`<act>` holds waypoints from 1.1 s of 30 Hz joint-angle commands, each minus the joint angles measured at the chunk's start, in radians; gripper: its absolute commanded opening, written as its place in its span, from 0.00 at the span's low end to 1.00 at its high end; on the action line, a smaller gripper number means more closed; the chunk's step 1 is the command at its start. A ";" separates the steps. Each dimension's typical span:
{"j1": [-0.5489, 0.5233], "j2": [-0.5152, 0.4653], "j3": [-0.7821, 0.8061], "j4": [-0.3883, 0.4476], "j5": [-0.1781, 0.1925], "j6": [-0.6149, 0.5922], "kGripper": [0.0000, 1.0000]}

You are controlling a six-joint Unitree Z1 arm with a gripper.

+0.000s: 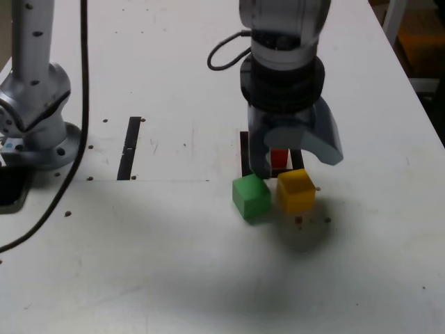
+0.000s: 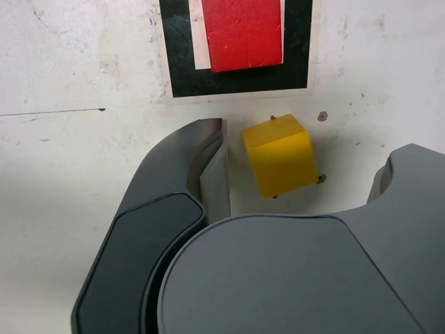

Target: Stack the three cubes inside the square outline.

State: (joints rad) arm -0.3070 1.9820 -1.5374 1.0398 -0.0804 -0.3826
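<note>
The red cube (image 2: pixel 243 31) lies inside the square outline (image 2: pixel 181 83), a black frame on the white table; in the exterior view the red cube (image 1: pixel 279 158) peeks out between the fingers. My gripper (image 1: pixel 292 158) hangs open just above the table. The yellow cube (image 1: pixel 296 190) sits in front of the outline, and in the wrist view the yellow cube (image 2: pixel 278 154) lies between the spread jaws of the gripper (image 2: pixel 306 167), nearer one finger (image 2: pixel 205 163), with no grip on it. The green cube (image 1: pixel 251 197) rests beside the yellow one, on the exterior view's left, hidden from the wrist view.
A straight black strip (image 1: pixel 129 147) lies on the table toward the exterior view's left. The arm's base (image 1: pixel 35 104) and a black cable (image 1: pixel 83 104) stand at the far left. The table's edge (image 1: pixel 410 76) runs along the exterior view's right.
</note>
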 commanded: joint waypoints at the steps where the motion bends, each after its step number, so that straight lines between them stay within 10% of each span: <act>1: -0.002 0.009 -0.007 -0.003 -0.004 -0.002 0.83; 33: -0.002 0.086 -0.047 -0.013 -0.059 -0.005 0.83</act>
State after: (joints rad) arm -0.3074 2.0605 -1.5832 1.0288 -0.1377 -0.3856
